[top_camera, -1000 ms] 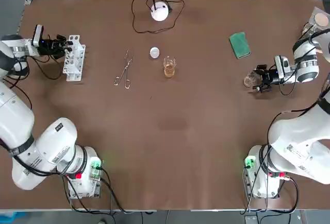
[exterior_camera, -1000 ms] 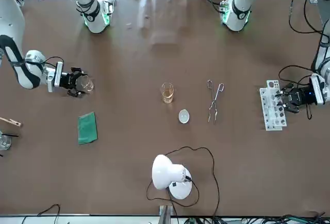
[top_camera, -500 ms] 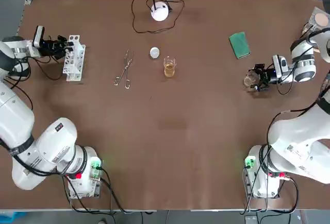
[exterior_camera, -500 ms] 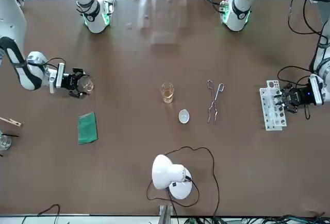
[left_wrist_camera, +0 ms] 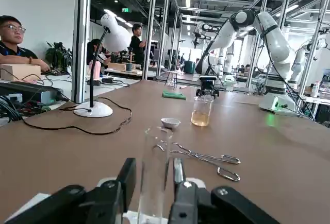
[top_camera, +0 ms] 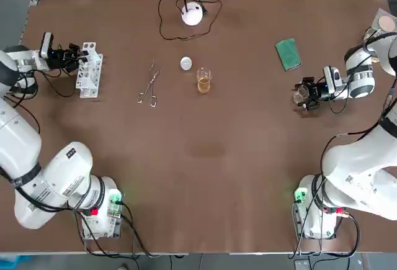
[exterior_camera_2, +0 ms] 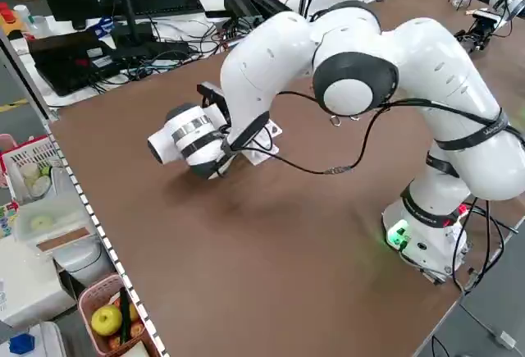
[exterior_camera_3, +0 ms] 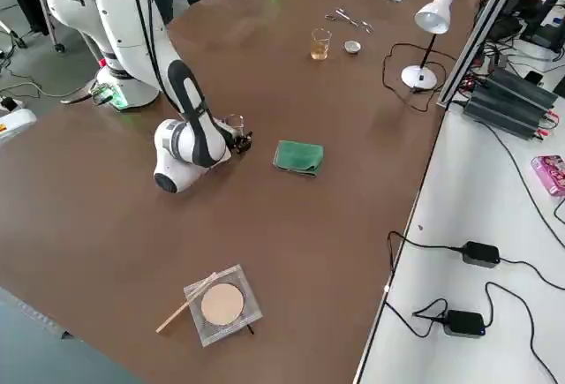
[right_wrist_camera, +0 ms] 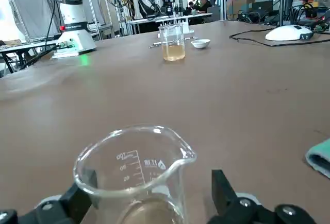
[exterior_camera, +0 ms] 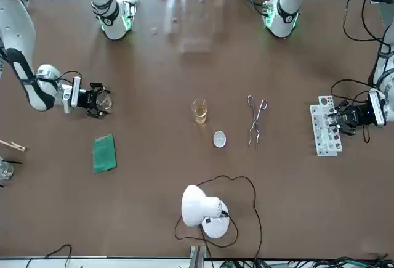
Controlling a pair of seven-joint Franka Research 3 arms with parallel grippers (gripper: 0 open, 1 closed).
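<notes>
My left gripper is at the table's far left edge, at the white test tube rack. Its wrist view shows it shut on a clear glass test tube that stands upright over the rack. Over on the right side, my right gripper lies low above the table. It is open around an empty glass beaker with printed graduations; a finger is on each side. From the front, the beaker sits on the tabletop at the gripper's tip.
Mid-table stand a small beaker of amber liquid, metal tongs and a small white dish. A white desk lamp with its cord is at the far edge. A green cloth and a wire gauze lie at the far right.
My right gripper has shifted slightly farther from the bases. The left gripper has hardly moved at the rack.
</notes>
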